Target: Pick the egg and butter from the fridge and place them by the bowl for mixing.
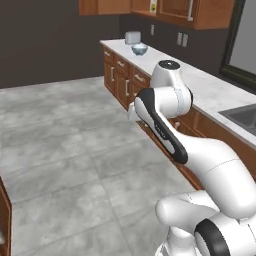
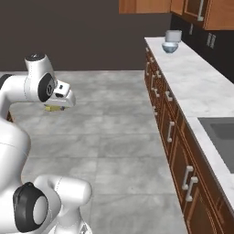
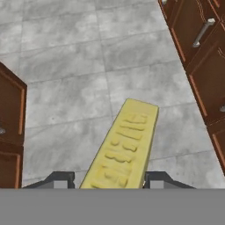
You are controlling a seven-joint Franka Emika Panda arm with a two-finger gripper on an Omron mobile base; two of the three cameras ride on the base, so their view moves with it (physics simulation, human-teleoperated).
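A pale-yellow butter stick (image 3: 125, 145) juts forward from between my two dark fingertips, and my gripper (image 3: 112, 181) is shut on it above the grey tiled floor. In the right base view the butter (image 2: 53, 109) peeks out as a small yellow patch under the hand, with the gripper (image 2: 56, 105) held at chest height left of the counter. The light blue-grey bowl (image 1: 139, 49) (image 2: 169, 47) stands at the far end of the counter, well away from the hand. The egg and the fridge are out of view.
A pale stone counter (image 2: 196, 87) over brown wooden drawers (image 2: 170, 130) runs along the right, with a sink (image 2: 221, 137) in its near part. A grey canister (image 2: 173, 36) stands behind the bowl. Another brown cabinet (image 3: 11, 118) is to the hand's left. Open tiled floor lies between.
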